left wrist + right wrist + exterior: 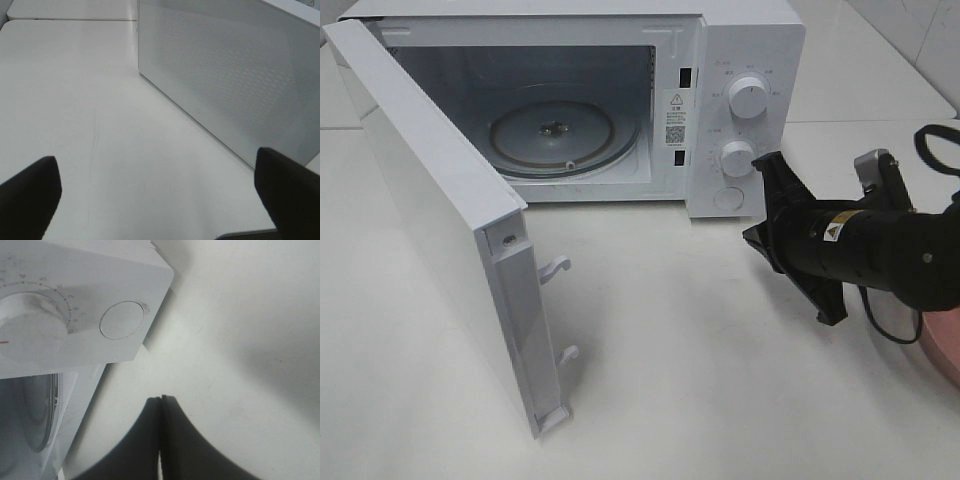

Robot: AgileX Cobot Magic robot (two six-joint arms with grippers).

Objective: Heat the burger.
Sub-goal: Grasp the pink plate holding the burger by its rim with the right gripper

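Observation:
The burger is out of view in all three frames. The white microwave (745,60) stands at the back with its door (430,200) swung wide to the left, and its glass turntable (560,135) is bare. My right gripper (752,238) is shut with nothing in it, just off the front of the control panel, a little below and right of the round button (728,198). In the right wrist view the closed fingertips (161,399) sit over bare table below that button (121,320). My left gripper (157,200) is open and empty, facing the door's outer face (235,75).
Two knobs sit on the panel, the lower knob (736,157) close to the right gripper. The edge of a pink plate (948,350) shows at the right border, behind the right arm. White table (700,380) spreads in front of the microwave.

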